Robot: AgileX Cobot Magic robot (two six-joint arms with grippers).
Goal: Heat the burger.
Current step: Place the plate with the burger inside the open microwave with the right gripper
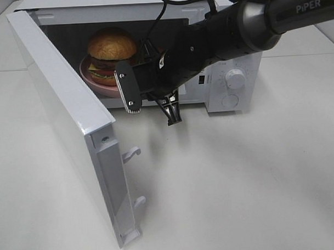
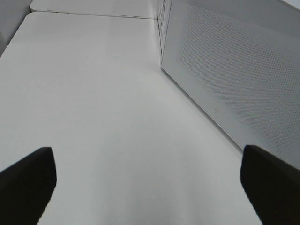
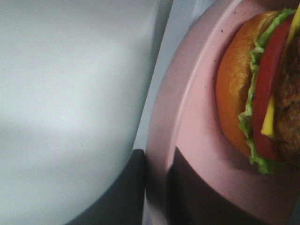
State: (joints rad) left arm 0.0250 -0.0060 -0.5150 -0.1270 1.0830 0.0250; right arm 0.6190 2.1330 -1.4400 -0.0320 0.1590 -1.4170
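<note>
Located tall round burger with glossy golden-brown bun, dark patty, yellow cheese, red tomato and green lettuce inside open cavity of white box-shaped microwave oven. Found it seated upright on shallow round pink plate, also within cavity. Confirmed white hinged microwave door swung wide open on left, with two white latch hooks on its free edge. Noted two round white control dials on oven's right-hand panel.

Traced dark right arm from upper right across oven front to plate's near rim. Found right gripper closed down on that pink rim. In right wrist view, saw one dark finger outside plate's edge and another over its inner surface, pinching rim between them. Saw burger's lettuce, tomato and cheese layers close beside, untouched by either finger.

Could not find left gripper in high view. In left wrist view, found both dark fingertips spread wide apart with nothing between. Placed them above plain white tabletop, near perforated outer face of open door and clear of it.
</note>
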